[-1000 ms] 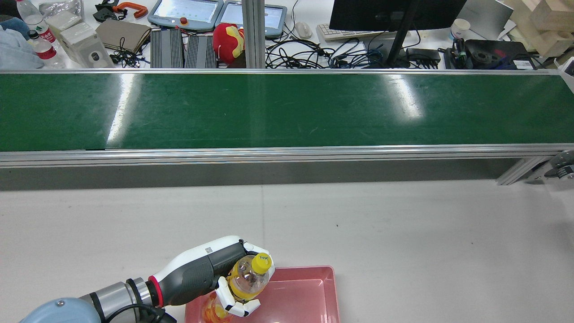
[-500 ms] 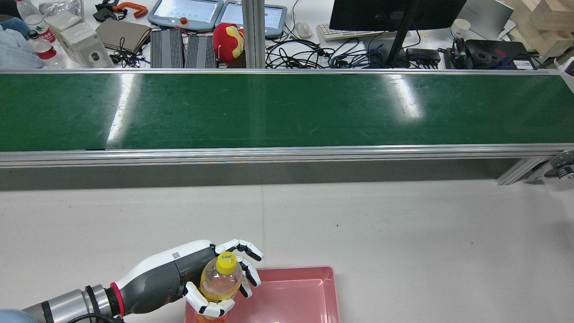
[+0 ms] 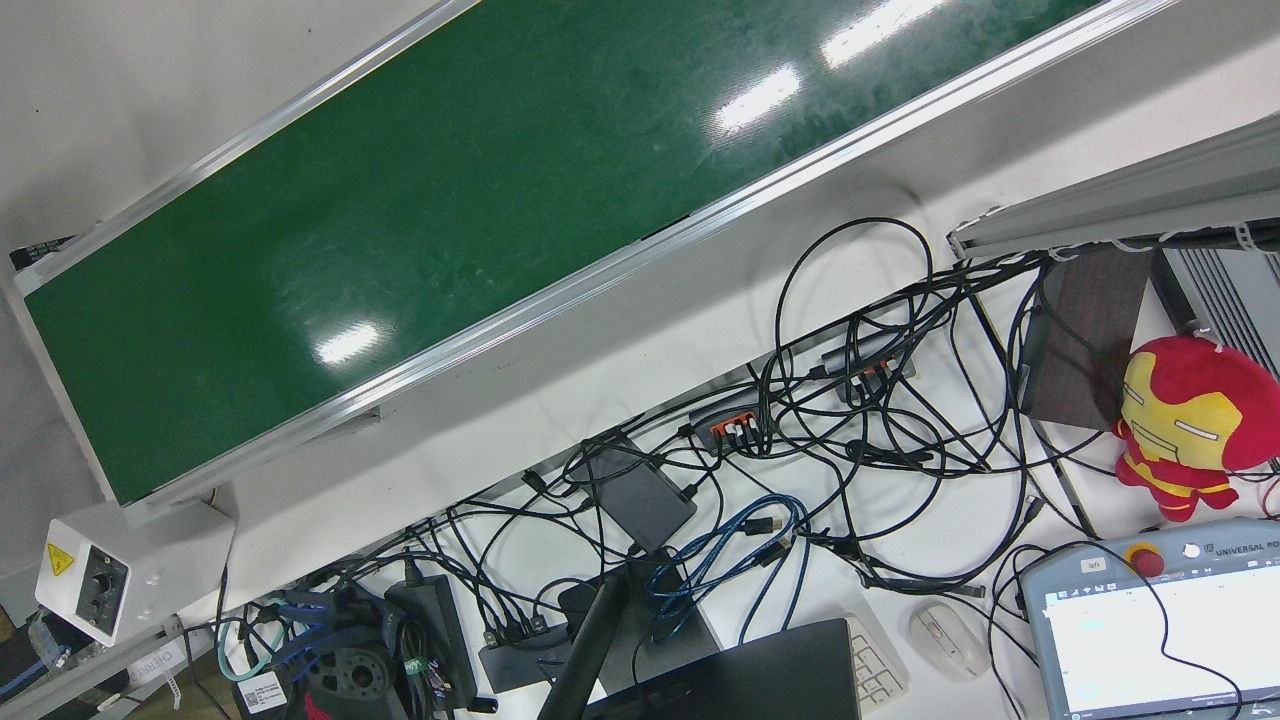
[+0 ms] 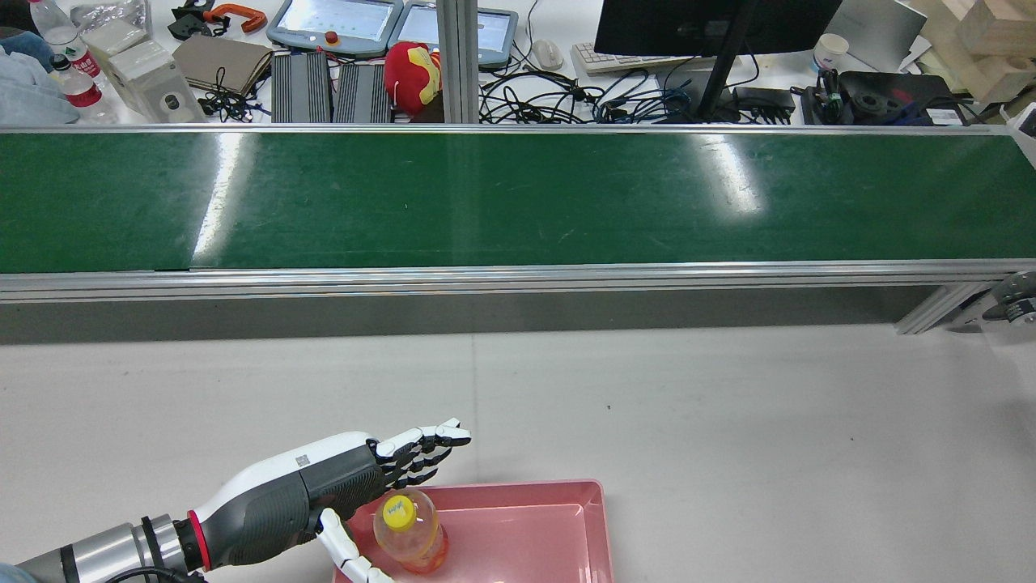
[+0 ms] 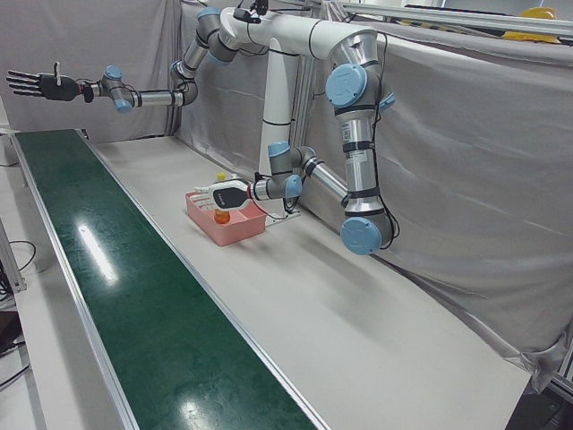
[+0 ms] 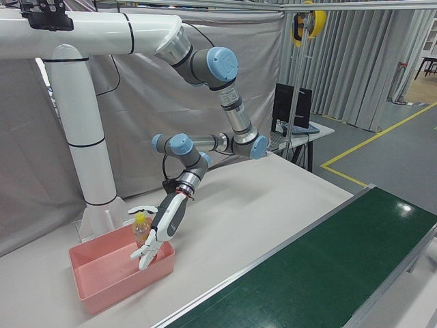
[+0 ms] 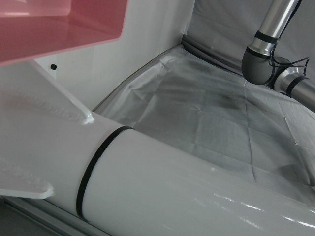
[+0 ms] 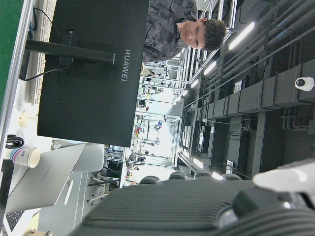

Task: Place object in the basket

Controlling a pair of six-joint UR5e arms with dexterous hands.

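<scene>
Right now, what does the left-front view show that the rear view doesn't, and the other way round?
Only the left-front view shows the right hand, open and raised high beyond the far end of the conveyor, and both arms in full. Only the rear view shows the desk clutter behind the belt: the monitor, the red plush toy and the cables. Both show the green conveyor belt, the pink basket, the yellow-capped bottle standing in it, and the left hand open beside the bottle.

The rear view's bottom edge cut off the pink basket [image 4: 558, 518] and the left hand's [image 4: 324, 490] thumb. The bottle's [image 4: 409, 534] label was too small to read. That view missed the right hand [image 5: 36, 84].
</scene>
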